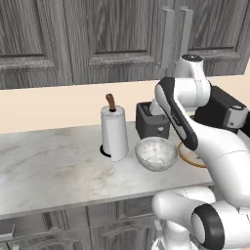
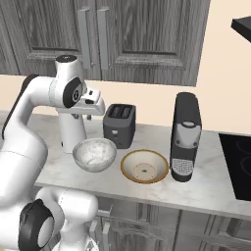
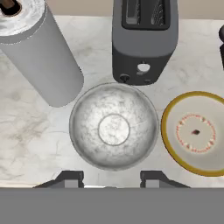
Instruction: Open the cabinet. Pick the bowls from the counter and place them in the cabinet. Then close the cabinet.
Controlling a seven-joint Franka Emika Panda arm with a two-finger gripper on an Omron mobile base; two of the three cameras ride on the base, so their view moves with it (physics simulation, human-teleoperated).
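The cabinet (image 1: pixel 122 34) hangs above the counter (image 1: pixel 49 171) with both doors shut, their bar handles (image 2: pixel 93 37) side by side. The speckled grey-white bowl (image 3: pixel 113 127) sits upright on the counter in front of the toaster. To its right the tan bowl (image 3: pixel 197 133) with the brown rim rests flat; in the left base view my arm hides part of it. My gripper (image 3: pixel 111 178) hovers above the speckled bowl's near rim, pointing down, open with nothing between its fingers. In the base views the bowls are the speckled bowl (image 2: pixel 94 154) and the tan bowl (image 2: pixel 144 166).
A paper towel roll (image 3: pixel 39 52) stands left of the speckled bowl, and a dark toaster (image 3: pixel 144 39) behind it. A black coffee machine (image 2: pixel 186 137) stands right of the tan bowl, with a stove top (image 2: pixel 238 164) beyond.
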